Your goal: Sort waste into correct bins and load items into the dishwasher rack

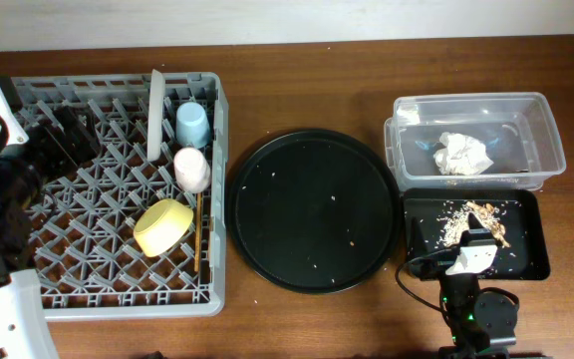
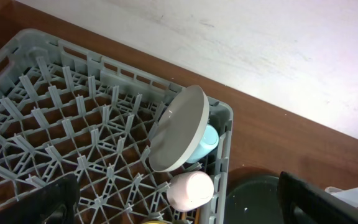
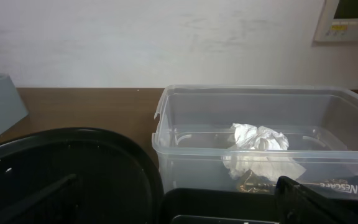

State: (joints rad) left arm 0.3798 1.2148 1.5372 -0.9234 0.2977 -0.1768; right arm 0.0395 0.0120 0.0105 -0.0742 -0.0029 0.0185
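The grey dishwasher rack stands at the left. In it are the pale plate on edge, the blue cup, the pink cup, the yellow bowl and the wooden chopsticks. I cannot make out the gold spoon. The white tissue lies in the clear tub. Beige food scraps lie in the black rectangular tray. My left gripper hangs open and empty over the rack's back left. My right gripper is open and empty at the black tray's front edge.
A large round black tray with a few crumbs sits between the rack and the bins. The left wrist view shows the plate, the pink cup and the rack wall. The right wrist view shows the tub and the tissue.
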